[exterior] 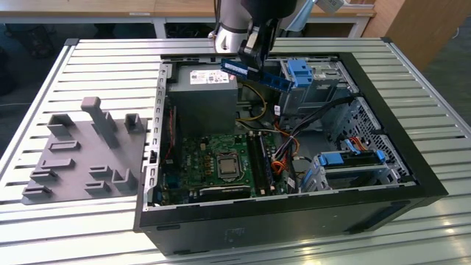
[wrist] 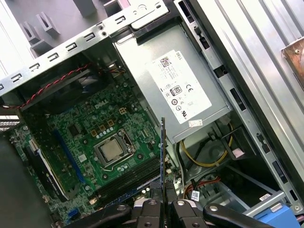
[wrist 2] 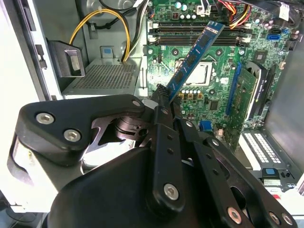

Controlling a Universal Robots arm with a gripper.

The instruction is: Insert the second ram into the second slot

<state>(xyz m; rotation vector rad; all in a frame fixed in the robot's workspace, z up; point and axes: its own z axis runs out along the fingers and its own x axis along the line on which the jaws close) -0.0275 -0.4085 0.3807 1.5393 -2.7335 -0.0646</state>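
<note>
Blue second ram (exterior: 274,80) in jaws, arm (exterior: 234,22) above computer case (exterior: 294,226)

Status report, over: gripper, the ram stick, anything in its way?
Gripper jaws shut on the second ram. Ram tilted in air above the motherboard, unseated. Cables beside the memory slots, none across.

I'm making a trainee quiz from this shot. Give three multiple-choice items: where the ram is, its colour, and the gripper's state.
1. The ram is: A above the open case; B beside the case; C under the case.
2. Its board is: A red; B blue; C yellow.
3. The gripper is: A open; B shut on the ram; C shut on nothing.
Answers: 1 A, it hangs over the case's inside; 2 B, plainly blue; 3 B, it clamps the ram's middle.
</note>
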